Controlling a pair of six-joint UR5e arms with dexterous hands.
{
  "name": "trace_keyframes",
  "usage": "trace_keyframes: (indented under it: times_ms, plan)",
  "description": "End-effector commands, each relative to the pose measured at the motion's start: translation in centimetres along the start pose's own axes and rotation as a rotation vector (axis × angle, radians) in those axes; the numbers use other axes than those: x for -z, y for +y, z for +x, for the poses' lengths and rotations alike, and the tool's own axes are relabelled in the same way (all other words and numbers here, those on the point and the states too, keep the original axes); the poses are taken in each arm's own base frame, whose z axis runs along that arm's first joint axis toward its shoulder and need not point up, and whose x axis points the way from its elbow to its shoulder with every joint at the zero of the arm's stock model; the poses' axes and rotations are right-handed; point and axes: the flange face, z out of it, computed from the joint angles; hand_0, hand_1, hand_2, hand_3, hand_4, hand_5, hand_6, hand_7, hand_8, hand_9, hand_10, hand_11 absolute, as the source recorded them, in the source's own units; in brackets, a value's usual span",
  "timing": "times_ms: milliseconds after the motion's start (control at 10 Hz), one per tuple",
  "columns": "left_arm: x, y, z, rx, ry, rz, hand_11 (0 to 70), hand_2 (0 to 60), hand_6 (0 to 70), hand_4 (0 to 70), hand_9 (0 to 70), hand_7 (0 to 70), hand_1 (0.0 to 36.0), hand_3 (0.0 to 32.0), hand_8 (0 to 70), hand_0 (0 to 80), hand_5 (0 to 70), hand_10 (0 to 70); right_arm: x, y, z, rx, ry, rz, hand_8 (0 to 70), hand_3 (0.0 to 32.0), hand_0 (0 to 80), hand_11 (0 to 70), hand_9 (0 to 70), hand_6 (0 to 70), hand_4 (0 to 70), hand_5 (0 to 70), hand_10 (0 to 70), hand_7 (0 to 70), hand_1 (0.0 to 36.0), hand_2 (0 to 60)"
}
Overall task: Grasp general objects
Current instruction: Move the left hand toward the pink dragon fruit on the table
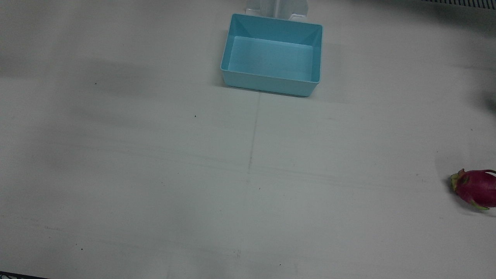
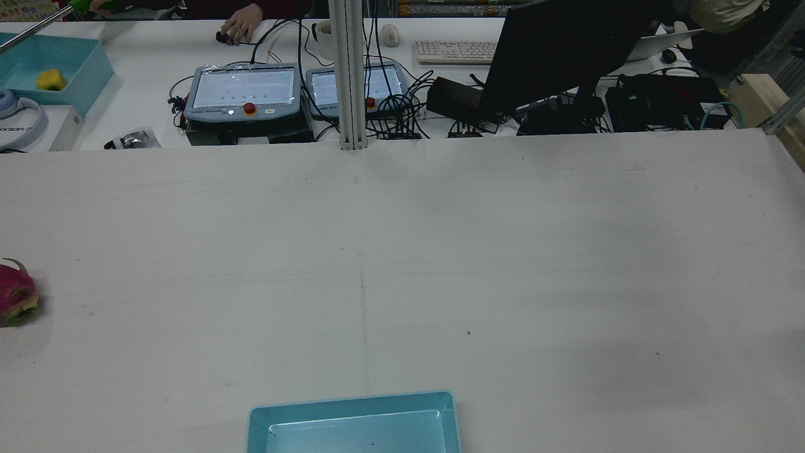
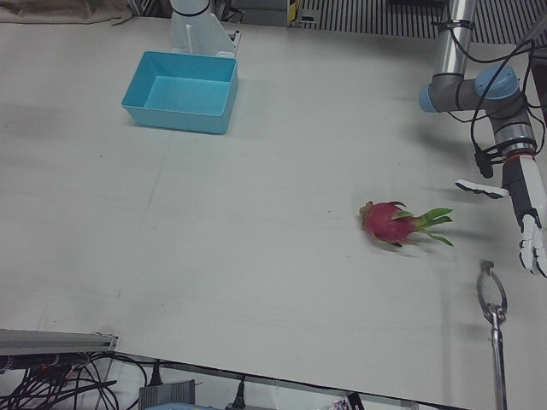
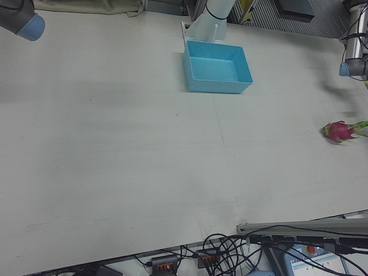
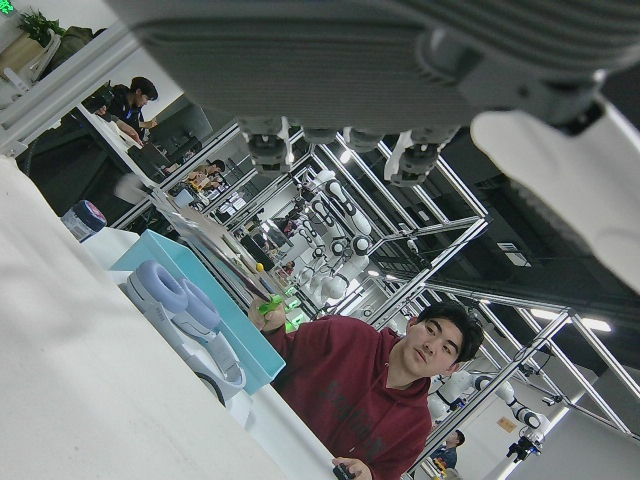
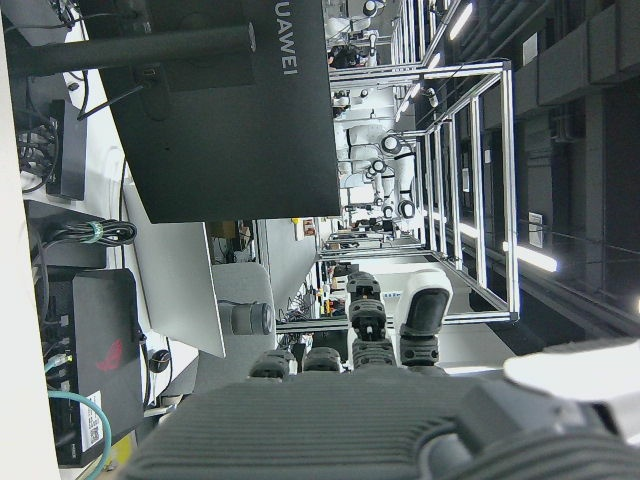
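While nothing is grasped, left-front view shows the left hand [image 3: 528,224] empty, fingers spread, hanging just beyond the oval magenta dragon fruit with green scales [image 3: 395,223]. Right hand view: right hand [image 6: 400,400] parked, state unclear. Risk: the rounded fruit rolls off under a glancing touch.

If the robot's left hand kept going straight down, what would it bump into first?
Probably just the bare table. The left hand hangs with its fingers pointing sideways, off to the side of the dragon fruit, though depth is hard to judge.

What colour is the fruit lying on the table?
The fruit is magenta-pink with green leafy tips, clearest in the left-front view.
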Motion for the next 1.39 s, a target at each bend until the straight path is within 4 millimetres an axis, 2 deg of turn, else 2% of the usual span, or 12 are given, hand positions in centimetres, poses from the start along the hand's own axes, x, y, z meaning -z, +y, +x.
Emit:
trace_keyframes:
  times_ms: [0, 398, 498, 597, 796, 896, 995, 1095, 1194, 1294]
  plan:
    - [-0.2, 0.3, -0.1, 0.003, 0.005, -0.011, 0.0, 0.0, 0.0, 0.0, 0.0, 2.8, 5.3, 0.0, 0.0, 47.4, 0.0, 0.0, 0.0, 0.3, 0.0, -0.001, 0.001, -0.007, 0.0, 0.0, 0.0, 0.0, 0.0, 0.0, 0.0, 0.0, 0.0, 0.0, 0.0, 0.0]
    - [-0.4, 1.0, -0.5, 0.005, -0.003, -0.034, 0.0, 0.0, 0.0, 0.0, 0.0, 3.2, 4.7, 0.0, 0.0, 46.9, 0.0, 0.0, 0.0, 0.3, 0.0, -0.001, 0.001, -0.005, 0.0, 0.0, 0.0, 0.0, 0.0, 0.0, 0.0, 0.0, 0.0, 0.0, 0.0, 0.0]
    - [-0.7, 1.6, -0.4, -0.023, -0.001, -0.048, 0.0, 0.0, 0.0, 0.0, 0.0, 2.9, 4.1, 0.6, 0.0, 46.5, 0.0, 0.0, 0.0, 0.3, 0.0, -0.001, 0.001, -0.007, 0.0, 0.0, 0.0, 0.0, 0.0, 0.0, 0.0, 0.0, 0.0, 0.0, 0.0, 0.0]
    - [-1.8, 4.0, 0.6, -0.065, 0.002, -0.096, 0.0, 0.0, 0.0, 0.0, 0.0, 2.9, 4.2, 3.2, 0.0, 46.5, 0.0, 0.0, -0.1, 0.5, 0.1, 0.0, 0.001, -0.01, 0.0, 0.0, 0.0, 0.0, 0.0, 0.0, 0.0, 0.0, 0.0, 0.0, 0.0, 0.0]
    - [-5.6, 12.7, 3.9, -0.199, -0.071, -0.223, 0.0, 0.0, 0.0, 0.0, 0.0, 5.1, 5.8, 3.0, 0.0, 47.4, 0.0, 0.0, -0.1, 0.6, 0.1, 0.0, 0.001, -0.011, 0.0, 0.0, 0.0, 0.0, 0.0, 0.0, 0.0, 0.0, 0.0, 0.0, 0.0, 0.0]
    - [-6.1, 16.0, 6.8, -0.183, -0.075, -0.25, 0.0, 0.0, 0.0, 3.4, 0.0, 7.0, 6.5, 0.0, 0.0, 48.2, 0.2, 0.0, -0.1, 0.6, 0.1, 0.0, 0.001, -0.011, 0.0, 0.0, 0.0, 0.0, 0.0, 0.0, 0.0, 0.0, 0.0, 0.0, 0.0, 0.0]
    - [-6.1, 18.7, 9.8, -0.18, -0.067, -0.281, 0.0, 0.0, 1.8, 16.5, 1.3, 13.6, 5.9, 0.0, 0.0, 48.8, 6.4, 0.0, -0.1, 0.6, 0.0, 0.0, 0.0, -0.013, 0.0, 0.0, 0.0, 0.0, 0.0, 0.0, 0.0, 0.0, 0.0, 0.0, 0.0, 0.0]
    - [-5.7, 19.8, 12.0, -0.229, -0.089, -0.282, 0.0, 0.0, 5.0, 24.4, 1.8, 16.0, 4.4, 0.0, 0.0, 48.5, 9.6, 0.0, 0.0, 0.6, 0.0, 0.0, 0.0, -0.012, 0.0, 0.0, 0.0, 0.0, 0.0, 0.0, 0.0, 0.0, 0.0, 0.0, 0.0, 0.0]
    - [-5.1, 19.3, 13.1, -0.325, -0.117, -0.256, 0.0, 0.0, 4.4, 24.8, 1.6, 15.0, 3.3, 0.0, 0.0, 47.5, 8.1, 0.0, -0.1, 0.6, 0.0, 0.0, 0.0, -0.013, 0.0, 0.0, 0.0, 0.0, 0.0, 0.0, 0.0, 0.0, 0.0, 0.0, 0.0, 0.0]
    - [-4.1, 17.4, 14.6, -0.367, -0.13, -0.235, 0.2, 0.0, 3.5, 18.5, 1.3, 13.8, 2.8, 0.0, 0.1, 46.8, 5.6, 0.1, -0.1, 0.6, 0.0, 0.0, 0.0, -0.013, 0.0, 0.0, 0.0, 0.0, 0.0, 0.0, 0.0, 0.0, 0.0, 0.0, 0.0, 0.0]
